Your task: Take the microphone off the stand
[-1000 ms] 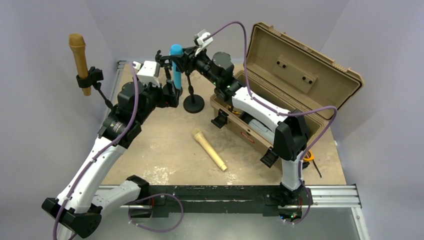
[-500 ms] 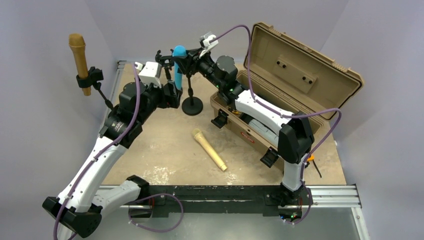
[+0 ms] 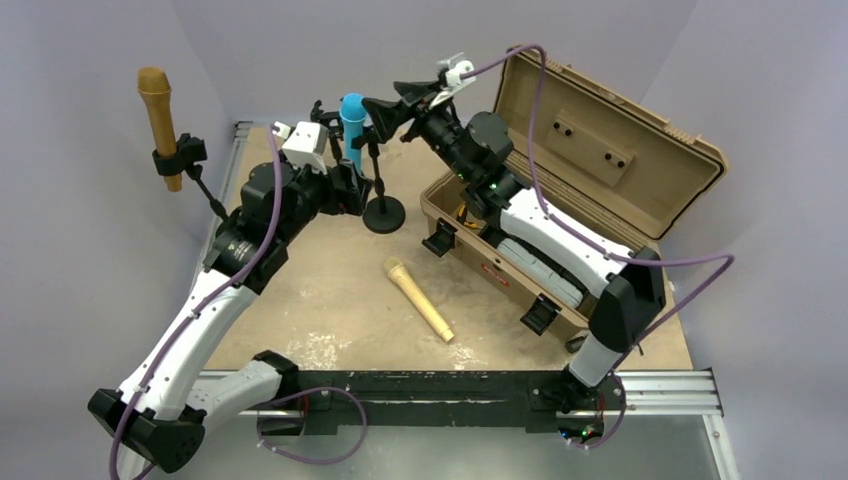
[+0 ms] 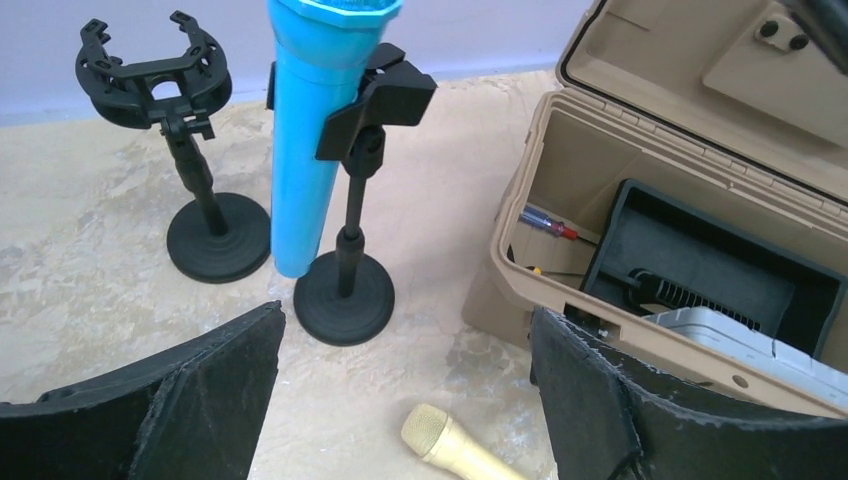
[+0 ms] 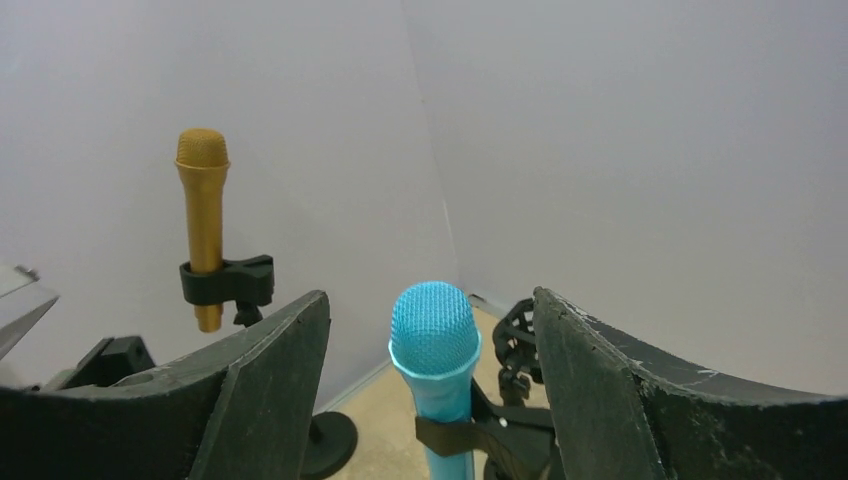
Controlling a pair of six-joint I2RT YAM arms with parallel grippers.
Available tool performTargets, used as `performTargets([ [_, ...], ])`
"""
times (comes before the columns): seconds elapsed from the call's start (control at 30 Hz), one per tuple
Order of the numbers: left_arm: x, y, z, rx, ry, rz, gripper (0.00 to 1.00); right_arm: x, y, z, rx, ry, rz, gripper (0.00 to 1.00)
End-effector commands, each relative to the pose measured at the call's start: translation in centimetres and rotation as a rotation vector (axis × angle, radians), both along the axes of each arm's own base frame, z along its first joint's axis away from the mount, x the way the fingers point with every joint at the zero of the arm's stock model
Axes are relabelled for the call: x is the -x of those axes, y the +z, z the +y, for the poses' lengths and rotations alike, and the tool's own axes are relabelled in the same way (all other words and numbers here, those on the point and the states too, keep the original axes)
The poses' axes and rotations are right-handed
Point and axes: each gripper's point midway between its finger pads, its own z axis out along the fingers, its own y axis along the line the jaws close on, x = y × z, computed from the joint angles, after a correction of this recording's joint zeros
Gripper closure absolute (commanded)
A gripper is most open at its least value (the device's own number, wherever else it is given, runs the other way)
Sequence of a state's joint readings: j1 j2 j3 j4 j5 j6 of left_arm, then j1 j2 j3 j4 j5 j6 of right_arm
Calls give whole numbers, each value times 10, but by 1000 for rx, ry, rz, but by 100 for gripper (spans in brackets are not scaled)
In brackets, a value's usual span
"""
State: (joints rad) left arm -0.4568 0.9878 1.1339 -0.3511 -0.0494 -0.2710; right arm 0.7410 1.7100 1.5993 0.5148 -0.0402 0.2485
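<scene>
Right tool (image 5: pixel 430 300) spread wide, gripping nothing, its two dark fingers flanking the mesh head of the bright blue plastic microphone (image 5: pixel 435 340), open air on both sides, apart from both. Microphone upright in the black clip (image 4: pixel 385 95) of a black round-based stand (image 4: pixel 345 295), straight ahead of the right tool, tapered tail reaching down close to the base. Just behind it from the right tool, a second black stand with a ring cradle (image 4: pixel 150 75). Left of the right tool and well apart, a gold microphone (image 5: pixel 203 215) clipped upright near the wall.

Left tool (image 4: pixel 405 315) likewise wide apart and holding nothing, high over the beige counter (image 4: pixel 90 290), facing the stand's base across bare counter. Below the left tool, a pale yellow microphone (image 4: pixel 450 450) lying flat.

Right of the left tool, a tan hard plastic case (image 4: pixel 520 240), lid up; inside, a black tray (image 4: pixel 700 260), a grey box (image 4: pixel 740 335), a thin red-tipped pen-like item (image 4: pixel 548 222).

Right arm stretched high and forward beside the case; left arm bent, reaching in from the left.
</scene>
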Motion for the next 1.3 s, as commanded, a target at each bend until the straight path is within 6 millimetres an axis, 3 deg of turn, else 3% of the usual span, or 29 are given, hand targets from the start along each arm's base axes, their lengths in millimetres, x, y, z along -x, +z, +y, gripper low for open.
performTargets([
  [0.0,-17,14,-2,74,26,-31,10,6,18,-48,-51,-108,-26,27],
  [0.17,-47,32,3,130,154,-14,15,6,8,-79,-49,-166,-11,29],
  [0.3,-74,50,8,100,229,-78,16,23,10,-92,-78,-154,-34,29],
  [0.4,-90,60,15,59,283,-119,16,30,6,-96,-79,-148,-35,29],
  [0.57,-108,71,6,-3,264,-161,17,33,-7,-103,-61,-167,-17,29],
  [0.77,-122,67,-6,-74,252,-169,24,34,-18,-107,-41,-182,1,29],
  [0.87,-125,62,-9,-99,240,-166,36,34,-21,-108,-37,-189,0,29],
  [1.13,-108,65,-21,-141,105,-193,100,26,-28,-95,37,-143,-66,21],
  [1.27,-91,62,-24,-168,17,-220,100,48,-23,-76,116,7,-247,17],
])
